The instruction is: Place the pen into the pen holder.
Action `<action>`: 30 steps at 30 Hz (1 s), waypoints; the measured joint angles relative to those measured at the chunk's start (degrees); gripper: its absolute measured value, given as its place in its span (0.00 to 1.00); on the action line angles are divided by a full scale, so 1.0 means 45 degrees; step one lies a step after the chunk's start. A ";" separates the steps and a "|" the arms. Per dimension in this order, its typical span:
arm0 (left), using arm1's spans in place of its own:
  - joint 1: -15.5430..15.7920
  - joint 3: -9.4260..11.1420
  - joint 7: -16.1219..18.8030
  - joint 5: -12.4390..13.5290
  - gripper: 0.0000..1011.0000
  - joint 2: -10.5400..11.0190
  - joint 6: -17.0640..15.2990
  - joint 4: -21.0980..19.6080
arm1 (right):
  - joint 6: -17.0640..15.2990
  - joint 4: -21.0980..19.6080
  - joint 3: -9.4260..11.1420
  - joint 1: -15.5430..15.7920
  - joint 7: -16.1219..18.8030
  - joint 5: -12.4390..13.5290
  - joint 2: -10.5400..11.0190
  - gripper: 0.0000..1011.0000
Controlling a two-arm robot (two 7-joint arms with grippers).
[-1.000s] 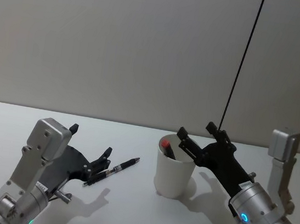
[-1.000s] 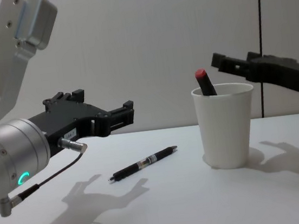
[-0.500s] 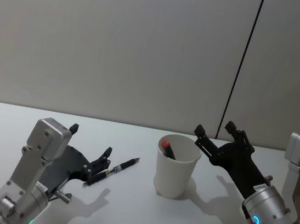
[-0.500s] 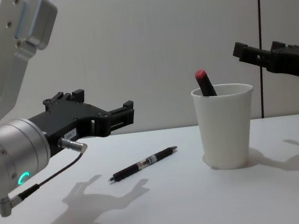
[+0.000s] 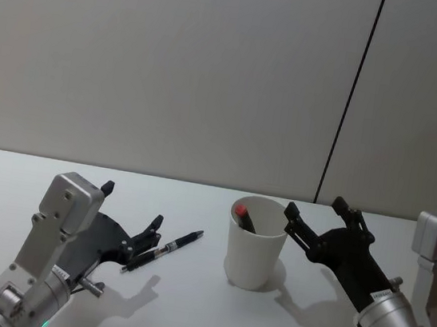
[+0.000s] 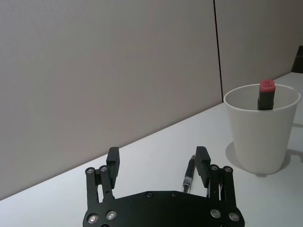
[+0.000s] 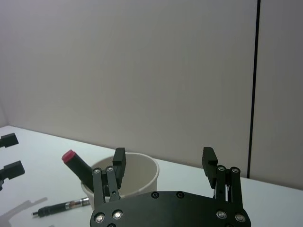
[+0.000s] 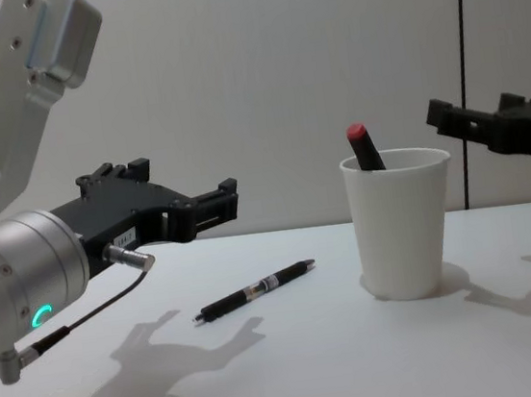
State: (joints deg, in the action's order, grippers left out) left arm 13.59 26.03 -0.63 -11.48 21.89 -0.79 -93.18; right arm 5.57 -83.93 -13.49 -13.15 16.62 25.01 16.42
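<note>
- On the white table, the cup stood upright, a little to the right of the middle in the head view.
- Inside the cup, a red-capped pen leaned against the rim on the robot's left side. Its red end stuck out above the rim.
- A black pen lay flat on the table to the left of the cup and apart from it. One end pointed roughly toward the cup.
- The left gripper hovered above the table, over the end of the black pen that was farther from the cup. Its fingers were spread wide and held nothing. In the left wrist view, the black pen lay on the table below, close to one finger.
- The right gripper was on the right side of the cup, slightly above rim height in the chest view. It did not touch the cup. Its fingers were also spread wide, and nothing was between them.
- Behind the table was a plain grey wall with a thin dark vertical line.
</note>
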 joint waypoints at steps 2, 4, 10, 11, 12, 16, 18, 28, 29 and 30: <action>0.0000 0.0000 0.0001 0.0000 0.99 0.0001 0.0000 0.0000 | -0.0103 -0.0238 0.0009 0.0188 -0.0171 -0.0112 0.0040 0.99; 0.0000 -0.0001 0.0001 0.0000 0.99 0.0001 0.0000 0.0000 | -0.0242 -0.0564 0.0020 0.0450 -0.0416 -0.0278 0.0093 0.99; 0.0000 0.0000 0.0000 0.0000 0.99 0.0001 0.0000 0.0000 | -0.0649 -0.1457 0.0043 0.1175 -0.1083 -0.0721 0.0247 0.99; 0.0000 -0.0001 0.0000 0.0001 0.99 0.0000 0.0000 0.0000 | -0.0689 -0.1578 0.0048 0.1270 -0.1162 -0.0769 0.0266 0.99; 0.0000 0.0000 0.0001 0.0000 0.99 0.0000 0.0000 0.0000 | -0.0789 -0.1807 0.0056 0.1463 -0.1340 -0.0893 0.0306 0.99; 0.0000 0.0000 0.0001 0.0000 0.99 0.0000 0.0000 0.0000 | -0.1050 -0.2387 0.0077 0.1932 -0.1773 -0.1186 0.0406 0.99; 0.0000 0.0000 0.0000 0.0000 0.99 0.0001 0.0000 0.0000 | -0.1136 -0.2605 0.0084 0.2097 -0.1930 -0.1288 0.0441 0.99; 0.0000 0.0000 0.0000 0.0000 0.99 0.0001 -0.0001 0.0000 | -0.1630 -0.3739 0.0123 0.3020 -0.2766 -0.1842 0.0634 0.99; 0.0000 0.0000 0.0001 0.0000 0.99 0.0001 0.0000 0.0000 | -0.1643 -0.3766 0.0124 0.3044 -0.2786 -0.1860 0.0639 0.99; 0.0000 -0.0001 0.0000 0.0000 0.99 0.0000 0.0000 0.0000 | -0.1653 -0.3791 0.0126 0.3066 -0.2804 -0.1876 0.0643 0.99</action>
State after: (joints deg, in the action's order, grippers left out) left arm 13.59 26.02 -0.63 -11.48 21.89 -0.79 -93.18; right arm -1.87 -100.99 -12.93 0.64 4.00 16.57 19.32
